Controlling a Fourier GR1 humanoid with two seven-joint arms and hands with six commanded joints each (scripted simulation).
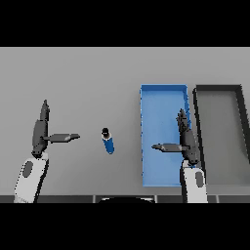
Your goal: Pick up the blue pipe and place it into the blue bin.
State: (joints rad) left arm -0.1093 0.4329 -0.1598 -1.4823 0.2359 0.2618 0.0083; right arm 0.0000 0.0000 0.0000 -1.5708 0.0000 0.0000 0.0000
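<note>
We see the short blue pipe standing upright, nearer our released left hand; right hand, also released, over the blue rectangular bin.

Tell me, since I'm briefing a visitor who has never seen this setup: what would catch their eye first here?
The bright blue rectangular bin stands out right of centre on the grey table, beside a dark grey rectangular bin on its right. Left of it stands the short blue pipe with a black end, alone. The left robot hand is open at the left; the right robot hand is open over the blue bin.
</note>
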